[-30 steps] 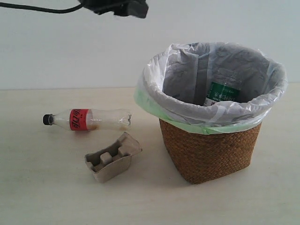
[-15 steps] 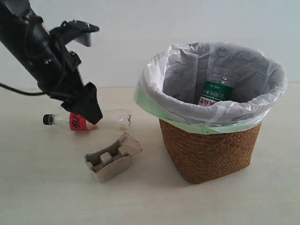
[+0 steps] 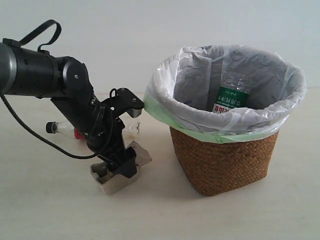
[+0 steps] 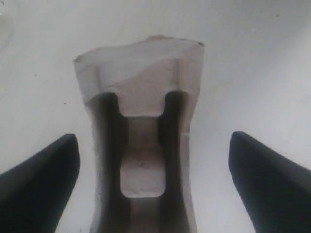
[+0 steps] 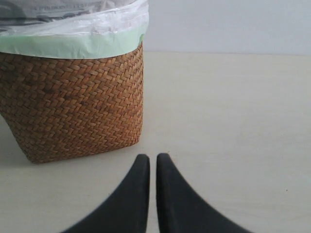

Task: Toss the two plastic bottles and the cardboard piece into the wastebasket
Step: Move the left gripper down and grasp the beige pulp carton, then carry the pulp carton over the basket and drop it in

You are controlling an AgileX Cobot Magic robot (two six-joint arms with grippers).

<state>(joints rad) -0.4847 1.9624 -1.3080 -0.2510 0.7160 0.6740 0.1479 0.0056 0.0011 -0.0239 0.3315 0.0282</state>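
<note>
Grey-beige cardboard piece (image 3: 112, 186) lies on the desk (image 3: 50, 210) left of the wastebasket (image 3: 225, 160), apart from it. The left end effector (image 3: 119, 169) is down over it, fingers spread wide on either side and gripping nothing. The slim red-label bottle (image 3: 62, 129) lies on its side behind the left arm, partly hidden. The green-label bottle (image 3: 229, 100) stands inside the lined basket. Near the wicker wall, the right end effector (image 5: 152, 158) hangs with its fingers almost together, empty
</note>
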